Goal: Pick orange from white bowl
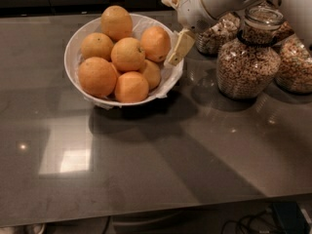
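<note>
Hanging at the 3 o'clock side of the bowl [69,62], the gripper [169,31] has its fingers spread wide. The lower finger [180,47] is a cream bar that points down to 7 o'clock, and its tip lies over the white lining at the rim. The upper finger [171,0] shows only as a short cream piece at 12 o'clock of the lower one, beside the white arm [214,4]. I cannot tell if the lower finger touches the lining.

The orange [156,43] sits in the bowl at 2 o'clock, just beside the lower finger, and I cannot tell if they touch. Six other oranges [127,54] fill the rest of the bowl: one at the center, one on top at 12 o'clock, one at 10 o'clock, one large at 8 o'clock, one at 6 o'clock and one partly hidden at 4 o'clock.

The bowl stands on a dark grey table [170,169]. At its 3 o'clock, behind and under the arm, four glass jars of cereal stand close together: a front jar [248,62], two back jars [217,33] and a right jar [295,65].
</note>
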`<state>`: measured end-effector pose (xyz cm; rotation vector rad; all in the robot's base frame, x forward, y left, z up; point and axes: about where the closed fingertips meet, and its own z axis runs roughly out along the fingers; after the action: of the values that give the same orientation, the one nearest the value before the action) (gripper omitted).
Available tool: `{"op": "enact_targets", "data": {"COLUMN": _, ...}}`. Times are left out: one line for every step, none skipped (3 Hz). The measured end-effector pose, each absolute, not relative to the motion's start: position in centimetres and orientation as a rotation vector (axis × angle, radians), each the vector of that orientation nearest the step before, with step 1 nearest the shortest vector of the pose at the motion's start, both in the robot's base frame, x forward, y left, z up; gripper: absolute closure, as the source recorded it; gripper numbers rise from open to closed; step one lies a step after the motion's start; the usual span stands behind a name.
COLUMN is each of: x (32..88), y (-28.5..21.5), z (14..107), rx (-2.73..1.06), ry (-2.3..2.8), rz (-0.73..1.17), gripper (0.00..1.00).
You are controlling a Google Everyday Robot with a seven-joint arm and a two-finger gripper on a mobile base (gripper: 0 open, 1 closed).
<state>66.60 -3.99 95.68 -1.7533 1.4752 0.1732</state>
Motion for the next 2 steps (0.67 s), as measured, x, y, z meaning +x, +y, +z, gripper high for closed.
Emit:
{"op": "enact_targets", "data": {"x": 66.62, "y": -3.96, "z": 95.65, "rx": -1.754, "ry": 1.475, "rz": 0.175, "gripper": 0.00}}
{"op": "enact_targets", "data": {"x": 66.31, "y": -3.44, "z": 95.79, "rx": -1.768, "ry": 1.455, "rz": 0.189, "gripper": 0.00}}
